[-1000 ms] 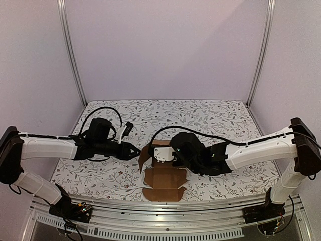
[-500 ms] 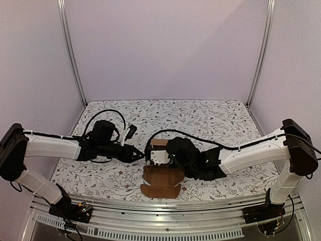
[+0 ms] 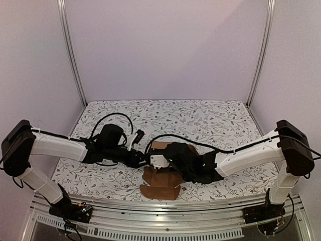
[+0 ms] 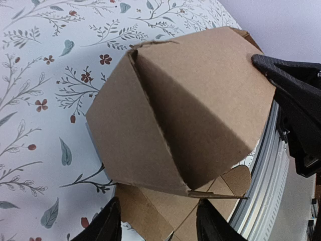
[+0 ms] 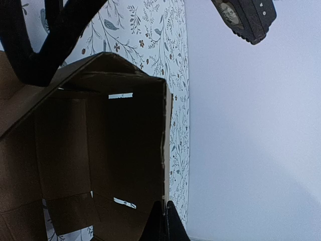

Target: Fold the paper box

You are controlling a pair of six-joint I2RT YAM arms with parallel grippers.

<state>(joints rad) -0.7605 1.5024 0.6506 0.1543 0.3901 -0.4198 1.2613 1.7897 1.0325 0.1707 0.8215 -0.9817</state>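
Note:
The paper box is plain brown cardboard, partly folded, near the table's front middle. In the left wrist view the box shows two raised walls meeting at a crease, with flat flaps below. My left gripper is open at the box's left side; its fingers straddle a lower flap without closing on it. My right gripper is shut on the edge of an upright wall of the box, its fingertips pinched together. The right gripper's finger also shows beside the box.
The floral table cover spreads behind and to both sides. The metal rail runs along the front edge just below the box flaps. Black cables loop over the left arm. Metal posts stand at the back corners.
My left gripper has moved right up to the box. My right gripper has stayed nearly in place at the box wall, and the box's walls have come up more while the front flaps curled.

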